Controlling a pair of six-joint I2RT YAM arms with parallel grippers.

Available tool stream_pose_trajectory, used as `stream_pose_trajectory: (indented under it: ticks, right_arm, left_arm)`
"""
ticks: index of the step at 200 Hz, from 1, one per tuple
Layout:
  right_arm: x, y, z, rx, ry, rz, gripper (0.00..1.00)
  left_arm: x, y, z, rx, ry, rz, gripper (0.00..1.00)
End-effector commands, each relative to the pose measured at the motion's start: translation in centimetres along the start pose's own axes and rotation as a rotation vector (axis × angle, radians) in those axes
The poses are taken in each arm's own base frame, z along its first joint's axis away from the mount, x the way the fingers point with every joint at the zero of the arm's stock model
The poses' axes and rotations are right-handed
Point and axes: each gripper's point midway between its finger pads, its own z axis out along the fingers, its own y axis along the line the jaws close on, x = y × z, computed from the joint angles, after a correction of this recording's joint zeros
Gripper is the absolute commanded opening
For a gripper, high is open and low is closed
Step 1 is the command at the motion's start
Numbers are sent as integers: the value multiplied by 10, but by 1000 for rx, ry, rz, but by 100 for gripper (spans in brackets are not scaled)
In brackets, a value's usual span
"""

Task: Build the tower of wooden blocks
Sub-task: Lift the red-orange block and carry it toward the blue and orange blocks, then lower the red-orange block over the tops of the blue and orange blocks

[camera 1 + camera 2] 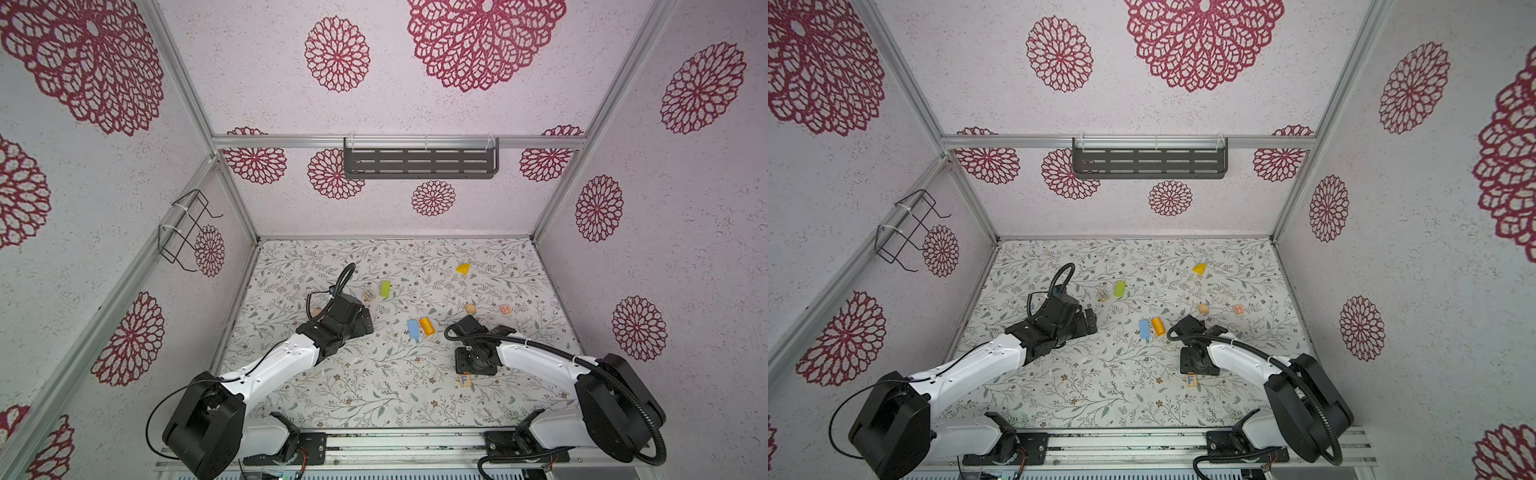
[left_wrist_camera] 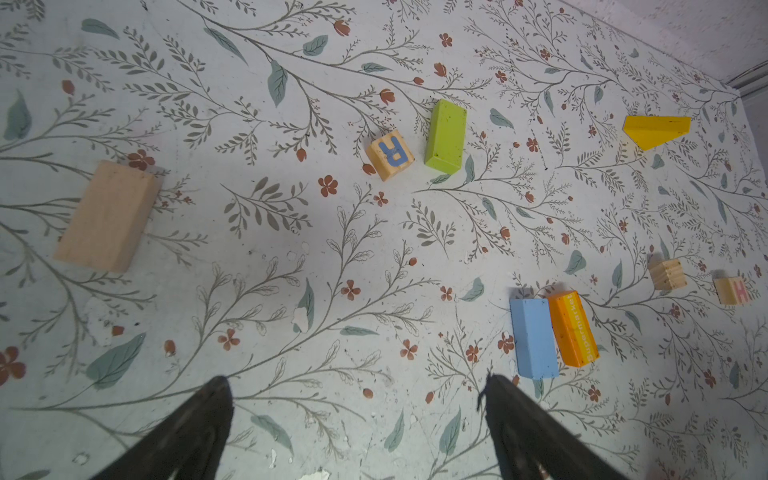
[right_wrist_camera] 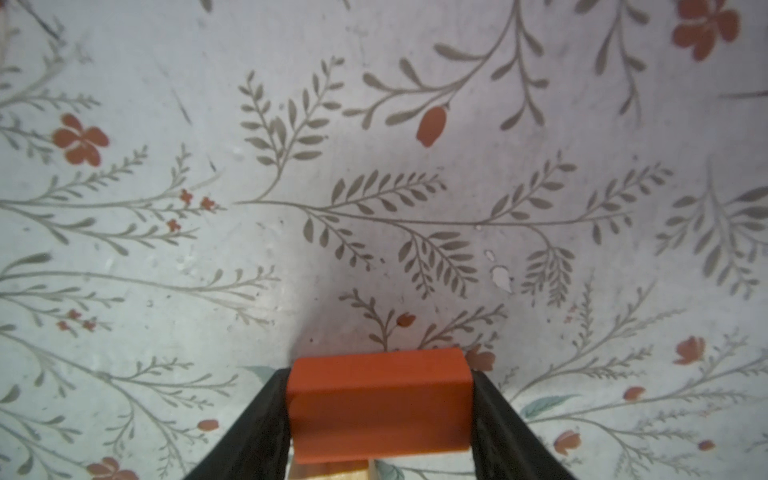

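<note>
No wood block tower shows in view; the wood blocks lie scattered on the floral table. A blue block (image 1: 413,329) and an orange block (image 1: 427,326) lie side by side mid-table. A lime-green block (image 2: 445,137) lies beside an R cube (image 2: 390,154). A yellow wedge (image 1: 463,268) sits at the back. A tan block (image 2: 106,216) lies near my left gripper (image 2: 357,380), which is open and empty. My right gripper (image 3: 380,374) is shut on a red block (image 3: 378,403), fingers against both its ends, close above the table. In both top views the red block is hidden under that wrist (image 1: 475,360).
A plain wood cube (image 1: 470,308) and an H cube (image 1: 505,309) sit behind the right arm. An F cube (image 1: 464,379) lies just in front of it. A dark shelf (image 1: 420,162) hangs on the back wall and a wire rack (image 1: 187,228) on the left wall.
</note>
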Motion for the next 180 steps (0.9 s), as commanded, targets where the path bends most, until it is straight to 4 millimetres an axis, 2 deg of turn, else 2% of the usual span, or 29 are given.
stream_pose_trajectory:
  ticks: [1, 53, 88, 125, 180]
  right_arm:
    - [-9, -2, -17, 22, -28, -16, 56]
    - [-50, 16, -59, 8, -93, -65, 56]
    - [-79, 35, -80, -9, -124, -106, 56]
    - [-107, 57, -85, -26, -135, -142, 56]
    - [-137, 91, -73, -54, -125, -185, 56]
  left_arm:
    - [-1, 2, -2, -10, -9, 1, 97]
    - [-11, 0, -11, -10, -33, 10, 97]
    - [-20, -3, -11, -7, -30, 15, 97]
    - [-28, 0, -5, -6, -10, 3, 97]
    - [-33, 3, 9, -18, 8, 2, 97]
